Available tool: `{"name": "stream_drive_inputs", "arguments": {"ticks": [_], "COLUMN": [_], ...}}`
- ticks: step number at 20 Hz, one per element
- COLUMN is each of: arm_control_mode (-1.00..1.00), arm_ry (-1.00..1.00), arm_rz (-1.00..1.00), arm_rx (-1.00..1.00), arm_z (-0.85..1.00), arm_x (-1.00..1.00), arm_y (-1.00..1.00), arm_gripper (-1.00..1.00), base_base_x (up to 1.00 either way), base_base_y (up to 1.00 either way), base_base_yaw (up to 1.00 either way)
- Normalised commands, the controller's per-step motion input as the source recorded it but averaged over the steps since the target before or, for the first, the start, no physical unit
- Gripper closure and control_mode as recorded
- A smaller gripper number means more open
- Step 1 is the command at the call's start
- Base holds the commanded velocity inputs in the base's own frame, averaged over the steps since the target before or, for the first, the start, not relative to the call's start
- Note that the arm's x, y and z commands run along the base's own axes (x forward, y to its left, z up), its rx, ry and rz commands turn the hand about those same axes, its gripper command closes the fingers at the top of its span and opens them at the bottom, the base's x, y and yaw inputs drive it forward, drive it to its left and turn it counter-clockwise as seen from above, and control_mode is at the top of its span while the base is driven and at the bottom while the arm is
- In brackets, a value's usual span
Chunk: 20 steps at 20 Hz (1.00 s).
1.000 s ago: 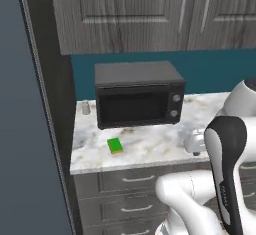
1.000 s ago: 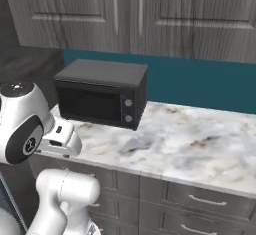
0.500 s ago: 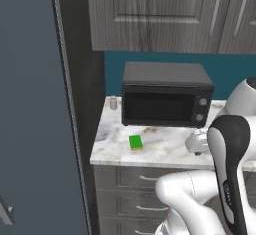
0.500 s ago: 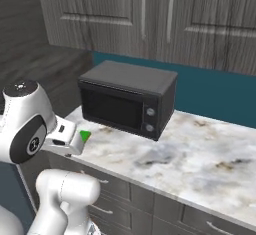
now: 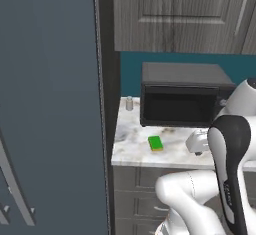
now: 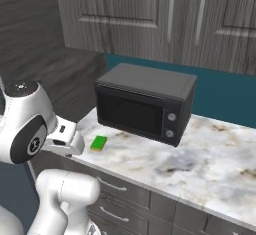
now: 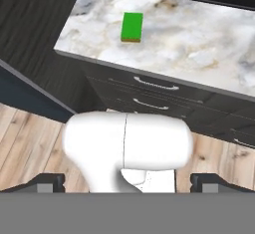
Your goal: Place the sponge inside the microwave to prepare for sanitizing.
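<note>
The sponge (image 5: 156, 143) is a small flat green piece. It lies on the marble counter (image 5: 131, 148) near its front edge, in front of the left end of a black box. It also shows in the right base view (image 6: 99, 143) and near the top of the hand view (image 7: 132, 27). My gripper (image 7: 130, 184) is open, its two dark fingertips (image 7: 48, 183) set wide apart with nothing between them. It hangs in front of the counter, higher than its edge and well short of the sponge. The microwave is that black box.
A small black countertop box with two knobs (image 6: 145, 104) stands at the back of the counter, door shut. A small shaker (image 5: 129, 103) stands to its left. A tall dark grey panel (image 5: 50, 104) rises at the left. Drawers (image 7: 154, 86) sit under the counter, grey cabinets (image 6: 165, 19) above.
The whole picture has shifted, so the camera has moved with the base. The counter and black box appear further right, and the tall panel fills more of the left. The sponge lies as before.
</note>
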Motion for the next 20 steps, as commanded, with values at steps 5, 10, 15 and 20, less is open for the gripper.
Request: {"name": "stream_drive_inputs", "arguments": {"ticks": [5, 10, 15, 20], "arm_control_mode": [1.0, -1.0, -1.0, -1.0], "arm_ry": [0.0, 0.0, 0.0, -0.03], "arm_rz": [0.0, 0.0, -0.03, 0.0], "arm_rx": [0.0, 0.0, 0.0, 0.0], "arm_z": [0.0, 0.0, -0.01, -0.05], "arm_x": [0.0, 0.0, 0.39, 0.6], "arm_y": [0.0, 0.0, 0.16, 0.03], "arm_gripper": [-1.0, -1.0, -1.0, -1.0], "base_base_x": [0.0, 0.0, 0.0, 0.0], "base_base_y": [0.19, 0.0, 0.0, 0.0], "base_base_yaw": [-0.03, 0.0, 0.0, 0.0]}}
